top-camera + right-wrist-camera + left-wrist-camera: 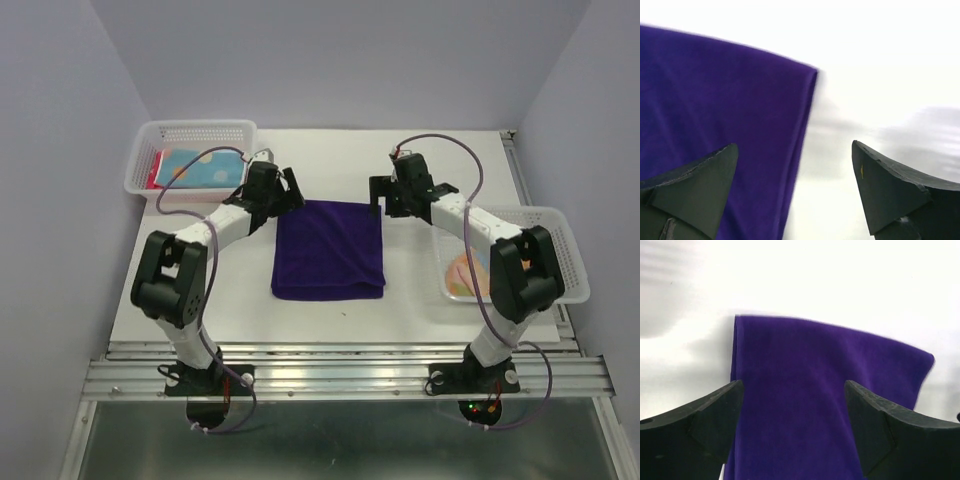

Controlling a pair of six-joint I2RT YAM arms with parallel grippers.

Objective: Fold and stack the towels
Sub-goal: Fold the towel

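Deep purple on white, brighter cloths in the baskets.

The dark purple towel [330,250] is plain, 1 solid colour, on the white table [340,165]. Both mesh baskets are white: the left basket [140,150] shows a light blue towel [205,170] with orange dots and a plain magenta-pink towel [157,172]; the right basket [570,272] shows an orange towel [465,272], its pattern too faint to tell. The left arm [222,225] and right arm [468,218] are white with black joints. The left gripper [794,385] and right gripper [795,146] are black.
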